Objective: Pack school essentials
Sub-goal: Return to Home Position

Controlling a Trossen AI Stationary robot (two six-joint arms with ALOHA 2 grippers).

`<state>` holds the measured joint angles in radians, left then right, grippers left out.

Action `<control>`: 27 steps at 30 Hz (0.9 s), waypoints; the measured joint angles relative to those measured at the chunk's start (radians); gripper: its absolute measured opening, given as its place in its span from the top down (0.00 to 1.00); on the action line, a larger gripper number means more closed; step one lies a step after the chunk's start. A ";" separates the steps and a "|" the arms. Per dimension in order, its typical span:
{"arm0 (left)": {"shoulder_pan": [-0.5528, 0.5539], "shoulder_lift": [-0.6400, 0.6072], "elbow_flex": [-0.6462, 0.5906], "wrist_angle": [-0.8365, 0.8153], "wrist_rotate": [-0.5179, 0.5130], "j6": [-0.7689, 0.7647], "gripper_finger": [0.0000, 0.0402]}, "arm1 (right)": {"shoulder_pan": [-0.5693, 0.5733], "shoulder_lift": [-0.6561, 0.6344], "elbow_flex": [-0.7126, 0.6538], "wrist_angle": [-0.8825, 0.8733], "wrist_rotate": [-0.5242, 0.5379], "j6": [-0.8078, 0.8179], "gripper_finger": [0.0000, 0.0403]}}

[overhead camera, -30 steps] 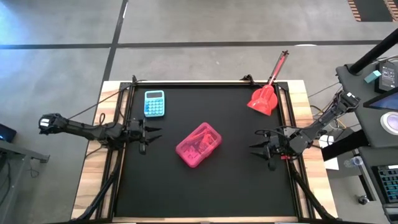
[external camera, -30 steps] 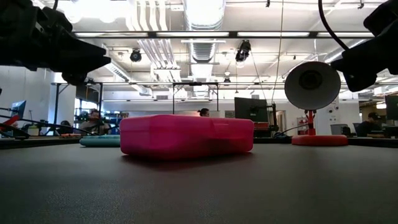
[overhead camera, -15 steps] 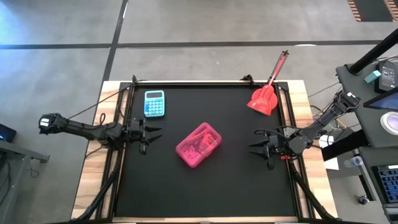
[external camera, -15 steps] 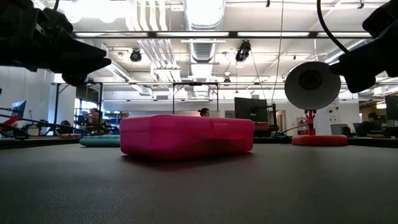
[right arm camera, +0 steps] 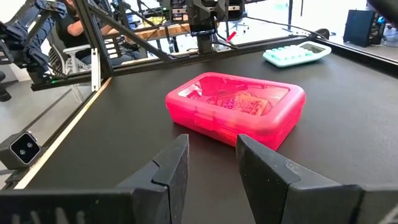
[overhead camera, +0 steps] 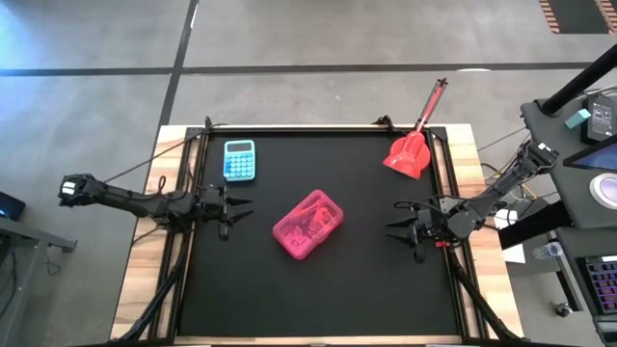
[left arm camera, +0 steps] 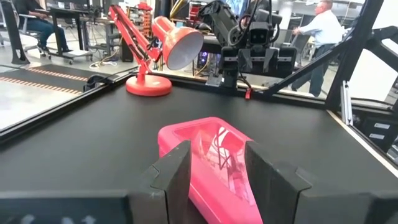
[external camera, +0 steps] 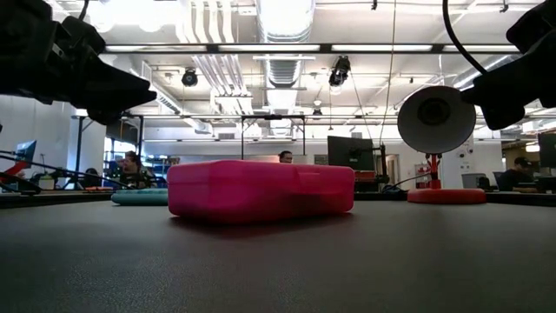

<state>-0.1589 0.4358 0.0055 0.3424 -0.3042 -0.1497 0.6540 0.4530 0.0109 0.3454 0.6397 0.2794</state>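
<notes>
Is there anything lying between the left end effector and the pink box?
No. In the high view, only bare black table separates the left end effector from the pink box. The left wrist view shows the same.

Pink box: contents show only as indistinct shapes inside, items not identifiable. Low view: calculator largely visible to the left of it.
</notes>
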 joint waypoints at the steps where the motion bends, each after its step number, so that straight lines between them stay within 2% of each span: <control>1: 0.000 0.004 0.000 0.000 0.000 0.000 0.66 | 0.000 0.000 0.000 0.000 0.000 0.000 0.69; 27: 0.000 0.179 -0.001 -0.003 0.001 0.000 0.66 | 0.000 0.000 0.000 0.000 0.000 0.000 0.69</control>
<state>-0.1585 0.6151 0.0044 0.3397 -0.3031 -0.1493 0.6540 0.4530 0.0105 0.3458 0.6395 0.2799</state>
